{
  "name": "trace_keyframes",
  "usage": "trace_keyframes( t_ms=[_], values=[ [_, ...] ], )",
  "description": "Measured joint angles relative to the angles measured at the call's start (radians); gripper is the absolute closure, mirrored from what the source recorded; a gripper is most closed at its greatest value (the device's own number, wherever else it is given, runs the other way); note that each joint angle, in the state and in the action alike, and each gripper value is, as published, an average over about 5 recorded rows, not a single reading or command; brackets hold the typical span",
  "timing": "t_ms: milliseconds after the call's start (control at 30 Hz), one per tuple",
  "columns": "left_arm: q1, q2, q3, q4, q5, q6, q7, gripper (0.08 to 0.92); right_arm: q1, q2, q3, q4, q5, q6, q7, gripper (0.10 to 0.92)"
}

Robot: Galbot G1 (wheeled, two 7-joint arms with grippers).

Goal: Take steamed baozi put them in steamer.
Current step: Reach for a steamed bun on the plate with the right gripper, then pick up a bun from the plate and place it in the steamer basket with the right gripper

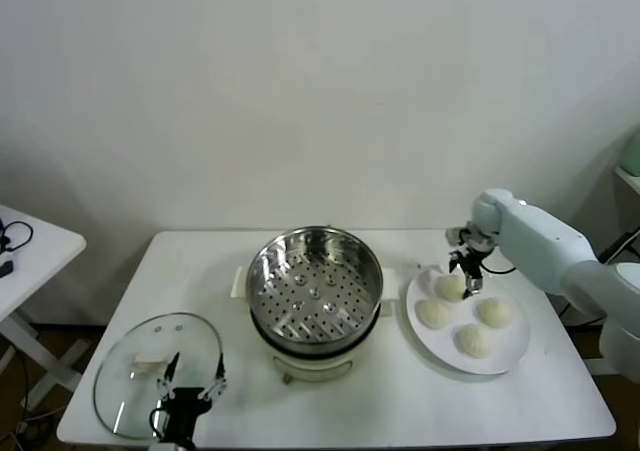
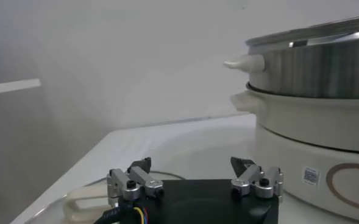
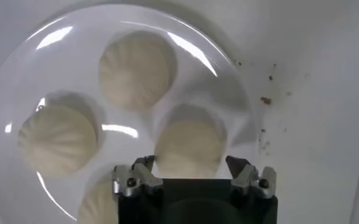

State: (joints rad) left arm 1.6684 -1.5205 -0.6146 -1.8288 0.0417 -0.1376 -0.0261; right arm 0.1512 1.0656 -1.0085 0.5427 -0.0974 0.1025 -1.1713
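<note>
1. Near left, the left gripper [image 1: 190, 388], fingers spread, hangs over the glass lid [image 1: 130, 375], partly cut off.
2. The steamer [image 1: 315, 289] sits centre, empty.
3. Far right, the right gripper [image 3: 191, 170] hovers open, seemingly not touching, over one bun [image 3: 188, 148]; the four buns [image 1: 462, 313] lie on a plate [image 1: 512, 348].

The round clear glass lid [image 1: 158, 374] is partly hidden by the left gripper [image 1: 189, 378]. The right gripper [image 3: 191, 165] covers part of one cream-white bun [image 3: 188, 148]; another bun [image 3: 98, 204] is cut off by the picture's edge.
</note>
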Motion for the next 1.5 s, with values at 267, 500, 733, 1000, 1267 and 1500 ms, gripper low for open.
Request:
trace_keyframes(
  t_ms=[267,500,733,1000,1267,1500],
  values=[
    [0.005,0.001,-0.003,-0.008,0.0,0.001,0.0,0.177,0.033,-0.023,-0.033,0.041,0.025,0.005,-0.012,0.38],
    [0.015,0.001,-0.004,-0.016,0.004,-0.004,-0.001,0.177,0.202,-0.101,-0.194,0.203,0.147,0.023,-0.028,0.381],
    [0.02,0.002,-0.006,-0.025,0.009,-0.005,-0.002,0.177,0.446,-0.128,-0.354,0.383,0.327,0.079,-0.044,0.386],
    [0.023,0.002,-0.005,-0.021,0.018,-0.008,-0.004,0.177,0.633,-0.052,-0.443,0.538,0.43,0.233,-0.028,0.384],
    [0.015,0.001,-0.009,-0.017,0.02,-0.01,-0.006,0.177,0.637,0.121,-0.44,0.542,0.377,0.414,0.022,0.374],
    [0.02,0.0,-0.014,-0.03,0.012,-0.007,-0.006,0.177,0.524,0.282,-0.394,0.39,0.254,0.565,0.043,0.374]
  ],
)
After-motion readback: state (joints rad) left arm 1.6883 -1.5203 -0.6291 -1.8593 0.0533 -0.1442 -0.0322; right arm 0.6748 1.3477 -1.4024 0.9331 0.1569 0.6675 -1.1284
